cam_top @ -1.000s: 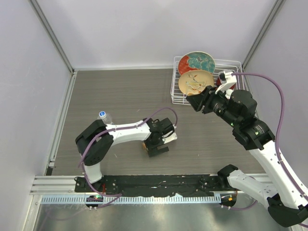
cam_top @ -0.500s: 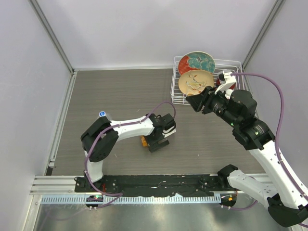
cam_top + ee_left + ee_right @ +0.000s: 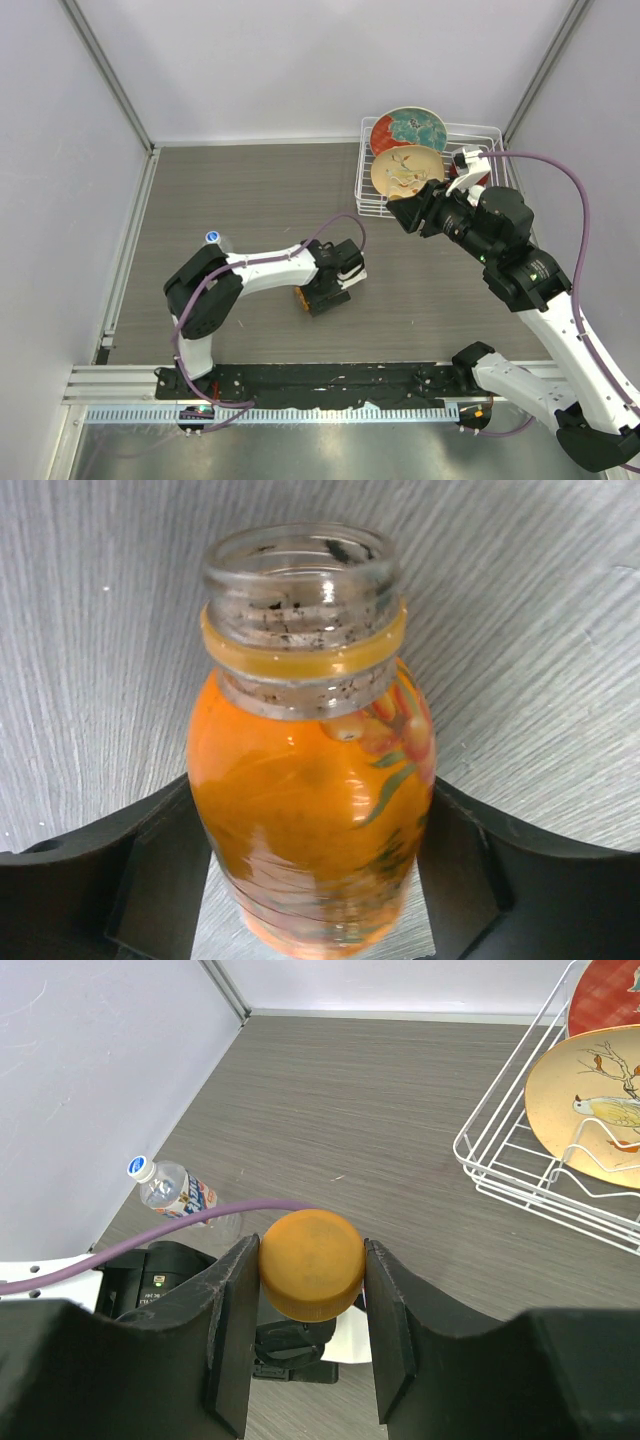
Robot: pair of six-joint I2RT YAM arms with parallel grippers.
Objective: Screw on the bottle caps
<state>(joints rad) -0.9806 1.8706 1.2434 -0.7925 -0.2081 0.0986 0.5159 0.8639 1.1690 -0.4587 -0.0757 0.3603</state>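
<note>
Clamping the amber cap (image 3: 311,1272) between its two fingers, the right tool (image 3: 311,1295) hangs above the desk (image 3: 250,190), out toward the far right corner and just short of the wire rack (image 3: 520,1175) with its patterned plates (image 3: 590,1100). The left tool (image 3: 310,885) is closing on the body of the orange bottle (image 3: 310,810), near the middle of the desk's near edge. The bottle's threaded neck (image 3: 300,575) is bare, and whether the bottle stands upright I cannot tell. Cap and neck are well apart, so that screwing is not yet begun. Toward the left edge lies the water bottle (image 3: 180,1192), with the white cap (image 3: 140,1168) seated on its mouth. By my reckoning that half looks finished, though how tight it sits cannot be judged. What remains is bringing the amber cap over the orange neck and turning it down.
</note>
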